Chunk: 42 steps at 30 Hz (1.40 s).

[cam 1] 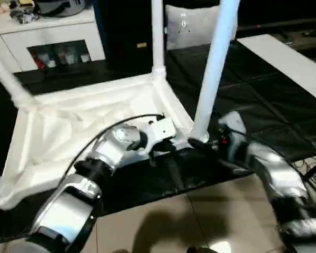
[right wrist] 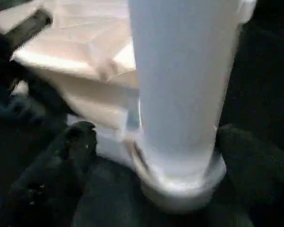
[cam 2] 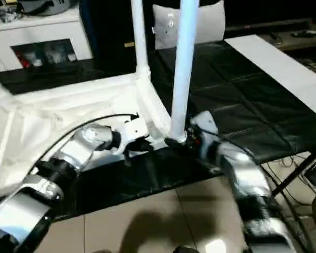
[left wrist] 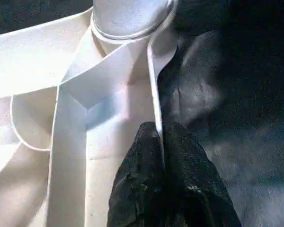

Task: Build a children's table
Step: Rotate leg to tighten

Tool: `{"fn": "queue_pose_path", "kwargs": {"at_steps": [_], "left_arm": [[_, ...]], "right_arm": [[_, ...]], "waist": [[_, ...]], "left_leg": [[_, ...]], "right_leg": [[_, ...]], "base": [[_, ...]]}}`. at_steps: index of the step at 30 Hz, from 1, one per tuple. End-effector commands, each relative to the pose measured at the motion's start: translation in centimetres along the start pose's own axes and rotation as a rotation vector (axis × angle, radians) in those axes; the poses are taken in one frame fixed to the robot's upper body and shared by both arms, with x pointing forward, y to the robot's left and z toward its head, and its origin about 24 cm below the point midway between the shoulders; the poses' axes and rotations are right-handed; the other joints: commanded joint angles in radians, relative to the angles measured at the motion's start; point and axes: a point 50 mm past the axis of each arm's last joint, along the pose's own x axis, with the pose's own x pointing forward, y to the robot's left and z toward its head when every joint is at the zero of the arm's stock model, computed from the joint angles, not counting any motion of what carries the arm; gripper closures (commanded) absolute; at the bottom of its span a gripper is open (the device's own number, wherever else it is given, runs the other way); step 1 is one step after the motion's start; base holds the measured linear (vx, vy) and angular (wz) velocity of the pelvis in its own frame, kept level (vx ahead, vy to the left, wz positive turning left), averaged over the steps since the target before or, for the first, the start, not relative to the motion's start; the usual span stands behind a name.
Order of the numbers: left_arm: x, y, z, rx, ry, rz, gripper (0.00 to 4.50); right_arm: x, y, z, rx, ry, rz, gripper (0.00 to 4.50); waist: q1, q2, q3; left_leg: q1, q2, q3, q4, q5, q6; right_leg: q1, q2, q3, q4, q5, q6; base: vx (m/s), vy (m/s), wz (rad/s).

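The table top (cam 1: 79, 132) is laid upside down on a black mat (cam 1: 242, 100), its ribbed underside turned up. Legs are seen standing upright in its corner sockets: one leg (cam 1: 213, 68) at the near right corner, another (cam 1: 157, 37) at the far right corner. The top's near rim (left wrist: 157, 109) is pinched by the closed left gripper (left wrist: 162, 156), just beside the near right corner. The base of the near leg is flanked by the spread fingers (right wrist: 71, 151) of the right gripper (right wrist: 180, 189), with gaps on both sides.
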Motion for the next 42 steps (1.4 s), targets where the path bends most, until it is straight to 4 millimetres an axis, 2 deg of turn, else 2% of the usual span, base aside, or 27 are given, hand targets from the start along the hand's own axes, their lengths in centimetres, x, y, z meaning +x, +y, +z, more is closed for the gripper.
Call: {"fn": "queue_pose_path", "kwargs": {"at_steps": [1, 6, 9, 12, 13, 17, 20, 23, 30, 33, 34, 38, 40, 42], "left_arm": [[-0.1, -0.9, -1.1, 0.049, 0.037, -0.078, 4.5], [-1.0, -1.7, -1.8, 0.113, 0.029, -0.187, 4.5], [-1.5, -2.1, -1.9, 0.143, 0.006, -0.248, 4.5], [-1.9, -2.4, -2.0, 0.165, 0.013, -0.293, 4.5], [-2.0, -2.6, -2.2, 0.18, 0.021, -0.32, 4.5], [-2.5, -3.2, -2.4, 0.218, 0.038, -0.384, 4.5], [-2.7, -3.6, -2.4, 0.246, 0.043, -0.427, 4.5], [-2.8, -3.9, -2.4, 0.268, 0.048, -0.457, 4.5], [-2.9, -4.2, -2.3, 0.273, 0.046, -0.466, 4.5], [-2.9, -4.2, -2.3, 0.272, 0.046, -0.467, 4.5], [-3.0, -4.2, -2.4, 0.27, 0.047, -0.466, 4.5], [-3.0, -4.3, -2.5, 0.257, 0.048, -0.462, 4.5], [-2.9, -4.3, -2.5, 0.236, 0.046, -0.456, 4.5], [-2.8, -4.2, -2.4, 0.199, 0.043, -0.446, 4.5]], "right_arm": [[-0.7, 0.0, 0.7, -0.021, -0.034, 0.032, 0.02], [-2.5, 0.2, 0.9, -0.09, 0.001, 0.128, 0.02], [-3.4, 0.6, 1.3, -0.122, 0.021, 0.236, 0.02], [-3.8, 0.7, 1.8, -0.124, 0.019, 0.293, 0.02], [-3.8, 0.8, 2.0, -0.118, 0.02, 0.33, 0.18], [-3.4, 1.3, 2.4, -0.126, 0.041, 0.42, 0.36], [-2.9, 1.4, 2.4, -0.14, 0.069, 0.469, 0.76], [-2.2, 1.7, 2.4, -0.146, 0.095, 0.517, 0.86], [-1.5, 2.1, 2.2, -0.134, 0.122, 0.591, 1.56], [-1.5, 2.2, 2.2, -0.126, 0.122, 0.606, 1.68], [-1.4, 2.2, 2.2, -0.125, 0.122, 0.609, 1.92], [-1.5, 2.6, 2.1, -0.105, 0.114, 0.629, 2.14], [-1.5, 2.8, 2.0, -0.09, 0.105, 0.634, 2.41], [-1.4, 3.1, 2.1, -0.065, 0.081, 0.622, 2.44]], "waist": [[0.005, -0.019, -0.073], [0.012, -0.021, -0.071], [0.021, -0.024, -0.071], [0.026, -0.021, -0.072], [0.029, -0.023, -0.072], [0.036, -0.021, -0.072], [0.043, -0.02, -0.072], [0.048, -0.022, -0.073], [0.061, -0.025, -0.077], [0.063, -0.025, -0.076], [0.062, -0.025, -0.076], [0.062, -0.025, -0.077], [0.062, -0.025, -0.077], [0.062, -0.024, -0.077]], "left_leg": [[-0.006, 0.041, -0.002, -0.063, -0.181, 0.121], [-0.002, 0.043, 0.001, -0.066, -0.206, 0.111], [0.0, 0.045, 0.003, -0.065, -0.2, 0.119], [0.0, 0.047, 0.003, -0.065, -0.194, 0.118], [-0.001, 0.048, 0.003, -0.066, -0.191, 0.116], [0.0, 0.05, 0.004, -0.067, -0.187, 0.111], [0.004, 0.051, 0.005, -0.066, -0.186, 0.098], [0.003, 0.052, 0.005, -0.067, -0.178, 0.091], [0.003, 0.052, 0.008, -0.063, -0.152, 0.093], [0.004, 0.051, 0.007, -0.064, -0.152, 0.09], [0.003, 0.051, 0.007, -0.064, -0.152, 0.09], [0.004, 0.051, 0.007, -0.063, -0.151, 0.087], [0.004, 0.051, 0.007, -0.063, -0.146, 0.088], [0.005, 0.052, 0.007, -0.064, -0.141, 0.087]], "right_leg": [[0.066, -0.057, 0.057, -0.07, -0.338, -0.168], [0.063, -0.056, 0.06, -0.073, -0.378, -0.15], [0.062, -0.057, 0.062, -0.071, -0.367, -0.152], [0.06, -0.057, 0.061, -0.068, -0.355, -0.164], [0.061, -0.058, 0.062, -0.066, -0.353, -0.165], [0.059, -0.058, 0.063, -0.063, -0.347, -0.168], [0.056, -0.058, 0.065, -0.063, -0.356, -0.168], [0.057, -0.057, 0.066, -0.057, -0.33, -0.176], [0.058, -0.059, 0.068, -0.051, -0.302, -0.185], [0.059, -0.058, 0.068, -0.052, -0.313, -0.179], [0.059, -0.058, 0.068, -0.053, -0.315, -0.177], [0.06, -0.058, 0.068, -0.053, -0.317, -0.173], [0.059, -0.057, 0.068, -0.052, -0.311, -0.175], [0.06, -0.057, 0.069, -0.051, -0.306, -0.176]], "base": [[0.0, 0.0, 0.0], [0.0, 0.0, 0.0], [0.0, 0.0, 0.0], [0.0, 0.0, 0.0], [0.0, 0.0, 0.0], [0.0, 0.0, 0.0], [0.0, 0.0, 0.0], [0.0, 0.0, 0.0], [0.0, 0.0, 0.0], [0.0, 0.0, 0.0], [0.0, 0.0, 0.0], [0.0, 0.0, 0.0], [0.0, 0.0, 0.0], [0.0, 0.0, 0.0]]}}
